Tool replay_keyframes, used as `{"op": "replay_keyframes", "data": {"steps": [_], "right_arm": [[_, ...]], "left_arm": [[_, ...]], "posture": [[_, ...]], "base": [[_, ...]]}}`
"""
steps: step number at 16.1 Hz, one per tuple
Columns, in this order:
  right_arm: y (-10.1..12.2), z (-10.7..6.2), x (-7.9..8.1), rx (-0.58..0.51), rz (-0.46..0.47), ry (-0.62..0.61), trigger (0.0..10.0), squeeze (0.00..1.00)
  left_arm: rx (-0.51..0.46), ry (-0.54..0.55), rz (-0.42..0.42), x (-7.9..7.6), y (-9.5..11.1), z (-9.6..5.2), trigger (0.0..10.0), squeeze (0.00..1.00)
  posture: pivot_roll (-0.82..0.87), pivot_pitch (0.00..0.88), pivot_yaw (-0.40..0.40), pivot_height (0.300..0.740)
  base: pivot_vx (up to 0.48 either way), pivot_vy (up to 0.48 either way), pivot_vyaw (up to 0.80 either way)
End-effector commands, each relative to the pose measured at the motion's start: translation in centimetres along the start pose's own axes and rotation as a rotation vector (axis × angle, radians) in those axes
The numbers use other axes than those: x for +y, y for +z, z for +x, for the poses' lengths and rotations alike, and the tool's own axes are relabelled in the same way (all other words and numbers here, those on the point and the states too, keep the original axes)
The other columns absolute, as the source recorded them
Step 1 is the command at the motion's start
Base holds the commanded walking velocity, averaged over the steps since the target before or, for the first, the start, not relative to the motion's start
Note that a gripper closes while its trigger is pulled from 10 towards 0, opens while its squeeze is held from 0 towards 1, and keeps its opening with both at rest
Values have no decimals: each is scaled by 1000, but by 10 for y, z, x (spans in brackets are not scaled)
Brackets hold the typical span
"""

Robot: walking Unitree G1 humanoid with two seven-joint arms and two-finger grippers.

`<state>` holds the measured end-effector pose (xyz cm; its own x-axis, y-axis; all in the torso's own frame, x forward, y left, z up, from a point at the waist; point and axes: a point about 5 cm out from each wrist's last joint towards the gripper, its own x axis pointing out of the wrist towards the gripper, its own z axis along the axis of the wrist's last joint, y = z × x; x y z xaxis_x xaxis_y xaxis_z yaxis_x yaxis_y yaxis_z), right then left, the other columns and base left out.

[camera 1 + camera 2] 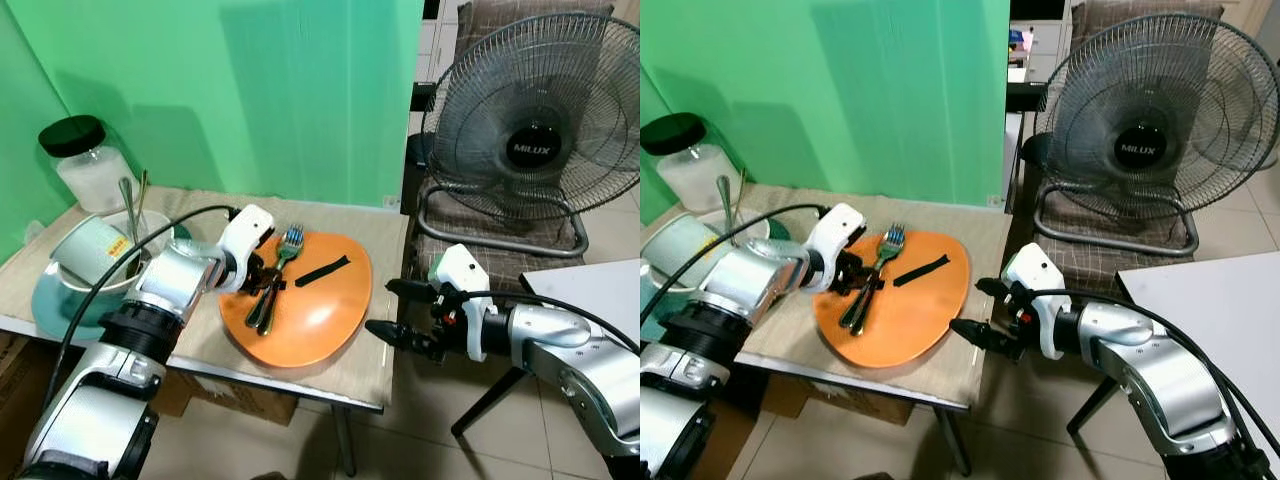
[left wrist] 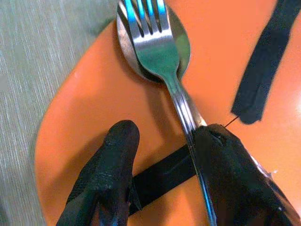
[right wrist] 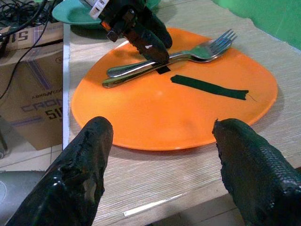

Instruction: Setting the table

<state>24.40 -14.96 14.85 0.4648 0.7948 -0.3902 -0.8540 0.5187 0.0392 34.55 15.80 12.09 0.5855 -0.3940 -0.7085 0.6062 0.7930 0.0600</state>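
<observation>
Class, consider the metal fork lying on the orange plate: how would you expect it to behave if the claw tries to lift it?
The fork looks polished, so it may slip between the left claw fingers. It is probably stiff and will not bend. Because it rests on a spoon on the smooth orange plate, it may slide or drag the spoon along.

The fork [image 2: 162,56] hides part of the spoon [image 2: 126,42] beneath.
</observation>
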Motion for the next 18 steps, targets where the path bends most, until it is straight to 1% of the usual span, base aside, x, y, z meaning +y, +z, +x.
{"op": "replay_keyframes", "data": {"steps": [1, 4, 9, 10, 11, 14, 16, 17, 18], "right_arm": [[3, 1, 5, -2, -7, 29, 10000, 0], [2, 0, 4, 3, -10, 33, 10000, 0], [2, 2, 4, 4, -10, 38, 10000, 0], [2, 2, 5, 5, -9, 40, 10000, 0], [1, 1, 5, 8, -8, 41, 10000, 0], [1, 1, 5, 11, -7, 41, 10000, 0], [1, 1, 5, 12, -7, 43, 10000, 0], [1, 1, 6, 13, -6, 47, 10000, 0], [1, 1, 6, 14, -5, 51, 10000, 0]], "left_arm": [[31, 37, 13, 5, -6, 0, 10000, 0], [33, 58, 26, 12, -6, -3, 10000, 0], [54, 59, 48, 13, -12, 0, 10000, 0], [42, 51, 61, 12, -12, 1, 10000, 0], [-21, 11, 72, 6, -8, 4, 10000, 0], [-38, -13, 87, 2, -6, 8, 10000, 0], [-22, -33, 88, 1, -8, 10, 10000, 0], [18, -33, 76, 2, -13, 11, 10000, 0], [36, -28, 77, 3, -16, 10, 10000, 0]], "posture": [[-70, 0, 117, 740], [-66, 0, 113, 740], [-67, 0, 112, 740], [-69, 0, 112, 740], [-71, 0, 112, 740], [-73, 0, 114, 740], [-75, 0, 113, 740], [-75, 0, 111, 740], [-75, 0, 109, 740]], "base": [[0, 0, 0], [0, 0, 0], [0, 0, 0], [0, 0, 0], [0, 0, 0], [0, 0, 0], [0, 0, 0], [0, 0, 0], [0, 0, 0]]}}
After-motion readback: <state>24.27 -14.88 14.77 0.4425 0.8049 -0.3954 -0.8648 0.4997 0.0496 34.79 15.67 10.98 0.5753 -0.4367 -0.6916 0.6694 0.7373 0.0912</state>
